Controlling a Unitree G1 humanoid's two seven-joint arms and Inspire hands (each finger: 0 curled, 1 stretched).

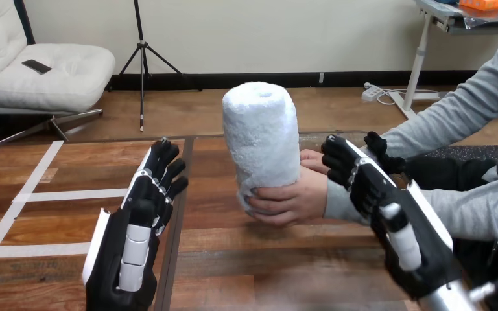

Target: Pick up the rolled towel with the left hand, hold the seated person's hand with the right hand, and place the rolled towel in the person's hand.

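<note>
rolled towel (260, 139) upright at centre frame, lower end wrapped by the person's nearer hand (292, 201), just above the tabletop (233, 262). person's farther hand (311, 160) partly hidden behind the roll, right of centre.

left hand (136, 223) at lower left of frame, well apart from the towel, back turned outward to the left; fingers (165, 170) released, only loosely bent, grasping nothing.

right hand (363, 184) right of centre, lying over the sleeved wrist of the nearer hand; open, not closed round that wrist.

judged progress: pick-up and hand-over apparently complete, with the towel in the person's grasp and untouched by either robot hand. no hold on the person's hand at this moment.

judged remainder: little beyond lifting the right hand off the wrist and bringing both arms clear of the person and the towel.
</note>
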